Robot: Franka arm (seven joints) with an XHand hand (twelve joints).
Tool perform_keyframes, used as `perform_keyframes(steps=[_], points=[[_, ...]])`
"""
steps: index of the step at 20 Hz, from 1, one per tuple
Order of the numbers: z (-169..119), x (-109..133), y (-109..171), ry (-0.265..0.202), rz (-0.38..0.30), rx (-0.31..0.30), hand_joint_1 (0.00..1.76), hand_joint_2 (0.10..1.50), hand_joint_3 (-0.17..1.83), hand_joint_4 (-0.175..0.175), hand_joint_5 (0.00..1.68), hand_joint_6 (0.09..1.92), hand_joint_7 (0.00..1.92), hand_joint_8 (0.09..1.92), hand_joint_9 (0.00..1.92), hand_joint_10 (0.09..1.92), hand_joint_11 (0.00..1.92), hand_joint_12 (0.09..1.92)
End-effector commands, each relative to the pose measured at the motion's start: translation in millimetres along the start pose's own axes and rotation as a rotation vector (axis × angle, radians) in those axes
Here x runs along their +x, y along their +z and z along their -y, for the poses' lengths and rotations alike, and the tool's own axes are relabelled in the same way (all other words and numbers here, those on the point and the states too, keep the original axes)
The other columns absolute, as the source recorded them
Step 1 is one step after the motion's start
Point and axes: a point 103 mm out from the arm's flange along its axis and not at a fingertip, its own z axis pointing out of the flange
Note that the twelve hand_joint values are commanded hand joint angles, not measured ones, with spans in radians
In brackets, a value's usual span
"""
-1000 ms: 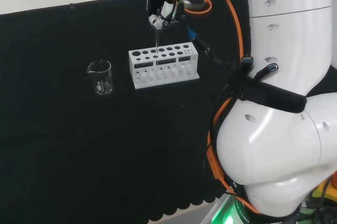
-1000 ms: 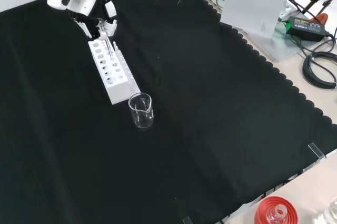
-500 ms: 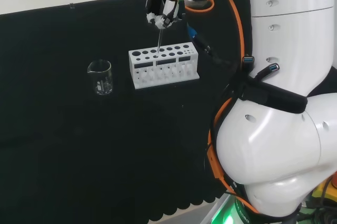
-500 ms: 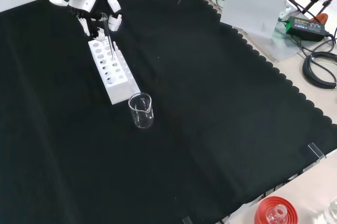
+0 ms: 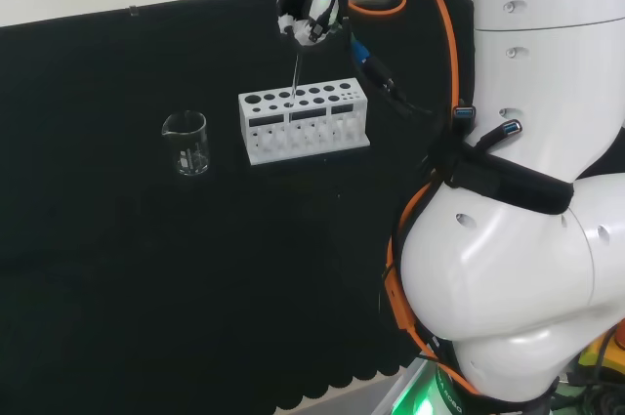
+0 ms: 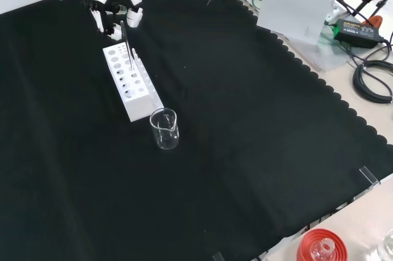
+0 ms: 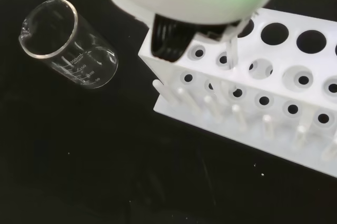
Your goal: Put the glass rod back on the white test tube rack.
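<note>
The thin glass rod (image 5: pixel 293 83) stands nearly upright in a front-row hole of the white test tube rack (image 5: pixel 308 134), leaning slightly. In the front view the rod (image 6: pixel 126 46) rises from about the middle of the rack (image 6: pixel 139 105). The hand (image 5: pixel 308 15) hovers just above the rod's top, and in the front view the hand (image 6: pixel 113 12) has its fingers spread around that top without pinching it. In the wrist view the rod (image 7: pixel 231 58) enters a hole of the rack (image 7: pixel 287 52) beside a black finger (image 7: pixel 168 39).
A clear beaker (image 5: pixel 186 142) stands left of the rack in the head view; in the front view the beaker (image 6: pixel 164 129) sits just nearer than the rack's end. A red ribbed stand (image 6: pixel 322 245) sits at the cloth's near edge. Cables and boxes (image 6: pixel 295 9) lie beyond the scalloped edge.
The hand has risen off the rack and its fingers have spread apart. The rod has stayed in its hole and stands free of the fingers.
</note>
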Motion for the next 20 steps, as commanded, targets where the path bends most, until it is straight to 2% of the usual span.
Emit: perform_keyframes(steps=[1, 10, 13, 20], points=[[16.6, 1.8, -11.2, 0.009, -0.004, -0.014, 1.30, 0.43, 0.90, -0.175, 0.79, 0.86, 1.03, 0.71, 1.92, 0.12, 1.87, 0.44], [44.2, 10.7, -40.7, 0.021, -0.003, -0.019, 1.30, 0.44, 0.87, -0.175, 0.79, 0.84, 1.02, 0.70, 1.92, 0.11, 1.89, 0.43], [43.7, 12.7, -42.4, 0.023, -0.004, -0.015, 1.30, 0.44, 0.87, -0.175, 0.80, 0.84, 1.01, 0.70, 1.92, 0.11, 1.89, 0.43], [62.3, 13.0, -58.9, 0.027, -0.012, -0.025, 1.29, 0.44, 0.87, -0.175, 0.80, 0.83, 1.00, 0.70, 1.92, 0.12, 1.90, 0.43]])
